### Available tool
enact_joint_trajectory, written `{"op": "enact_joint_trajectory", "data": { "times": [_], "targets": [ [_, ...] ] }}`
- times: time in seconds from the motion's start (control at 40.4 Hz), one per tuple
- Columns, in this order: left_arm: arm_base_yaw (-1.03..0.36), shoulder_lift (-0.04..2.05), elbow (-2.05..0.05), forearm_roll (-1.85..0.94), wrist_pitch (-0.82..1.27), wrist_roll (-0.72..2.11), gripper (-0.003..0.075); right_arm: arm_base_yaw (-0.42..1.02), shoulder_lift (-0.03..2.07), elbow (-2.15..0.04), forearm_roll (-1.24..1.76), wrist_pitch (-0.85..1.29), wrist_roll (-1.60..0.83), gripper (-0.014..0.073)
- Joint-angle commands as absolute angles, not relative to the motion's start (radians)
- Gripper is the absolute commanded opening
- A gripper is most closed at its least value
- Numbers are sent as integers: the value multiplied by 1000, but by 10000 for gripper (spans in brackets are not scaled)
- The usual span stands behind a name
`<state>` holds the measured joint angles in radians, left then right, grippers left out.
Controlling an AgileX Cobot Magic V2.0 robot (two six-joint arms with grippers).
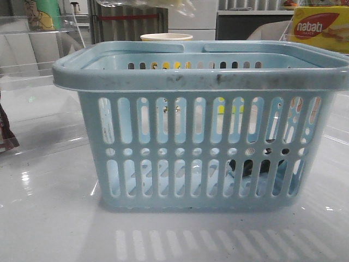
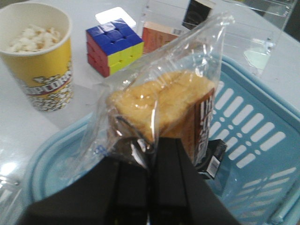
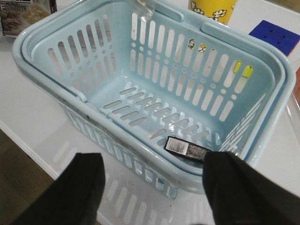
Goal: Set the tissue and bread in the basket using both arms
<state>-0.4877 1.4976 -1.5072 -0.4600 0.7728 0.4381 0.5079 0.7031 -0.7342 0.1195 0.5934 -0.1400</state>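
Bread (image 2: 161, 110) is hanging over the basket (image 2: 262, 140), our left gripper (image 2: 150, 154) clamping its bag; our right gripper (image 3: 150, 173) is hovering spread, tissue (image 3: 187, 148) inside.

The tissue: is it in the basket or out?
In. The tissue lies on the basket floor near a corner; the right hand is open above.
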Motion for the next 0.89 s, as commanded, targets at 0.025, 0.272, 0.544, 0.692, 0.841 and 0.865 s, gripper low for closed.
{"op": "enact_joint_trajectory", "data": {
  "times": [0.025, 0.272, 0.544, 0.692, 0.841, 0.865],
  "targets": [
    [-528, 1497, -1543, -486, 688, 444, 93, 508, 698, -761, 115, 518, -148, 550],
    [-547, 1579, -1543, -489, 717, 444, 173, 508, 698, -761, 115, 518, -148, 550],
    [-547, 1608, -1543, -501, 724, 444, 514, 508, 698, -761, 115, 518, -148, 550],
    [-547, 1583, -1543, -501, 744, 444, 508, 508, 698, -761, 115, 518, -148, 550],
    [-547, 1476, -1543, -429, 818, 444, 508, 508, 698, -761, 115, 518, -148, 550],
    [-547, 1458, -1543, -414, 838, 444, 508, 508, 698, -761, 115, 518, -148, 550]
  ]
}}
